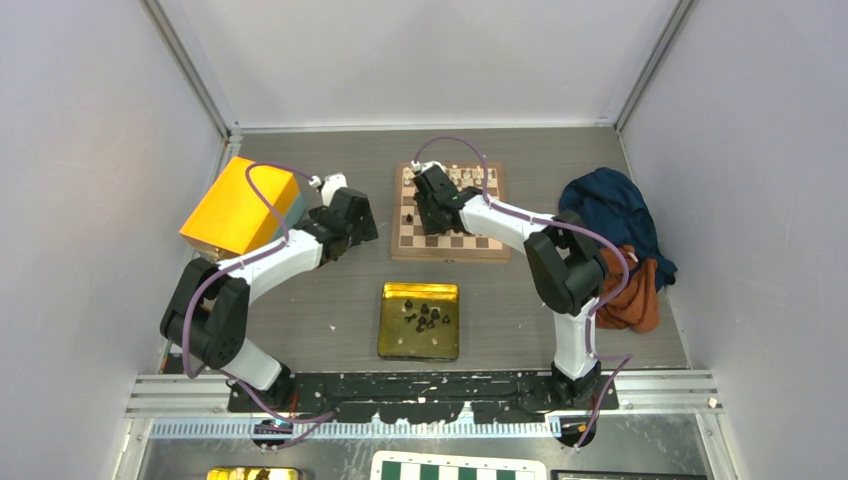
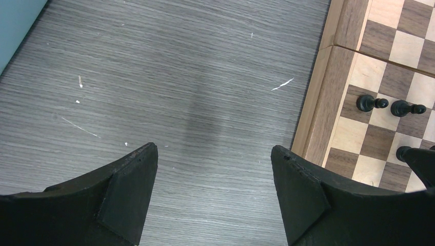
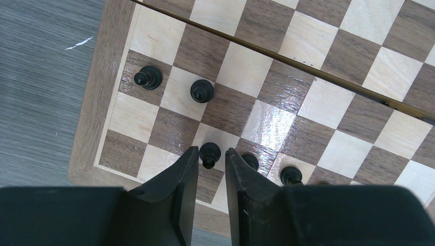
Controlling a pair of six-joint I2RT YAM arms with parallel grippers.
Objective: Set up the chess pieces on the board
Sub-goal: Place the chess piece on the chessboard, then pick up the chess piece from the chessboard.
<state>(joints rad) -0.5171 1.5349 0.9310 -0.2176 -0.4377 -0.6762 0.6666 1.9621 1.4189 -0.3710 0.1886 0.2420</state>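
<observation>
Right gripper [image 3: 212, 156] is straddling a black pawn [image 3: 209, 150] on the board [image 3: 84, 128]; I am unable to confirm clamping. Left gripper [image 2: 214, 149] is hovering, fingers spread, beside the board. Gold tray [image 1: 395, 340] is holding black pieces [image 1: 425, 317].

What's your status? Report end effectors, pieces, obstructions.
Left end effector open over the table. Right end effector straddling a black pawn on the board, grip unclear. Neighbouring black piece tight beside its finger.
</observation>
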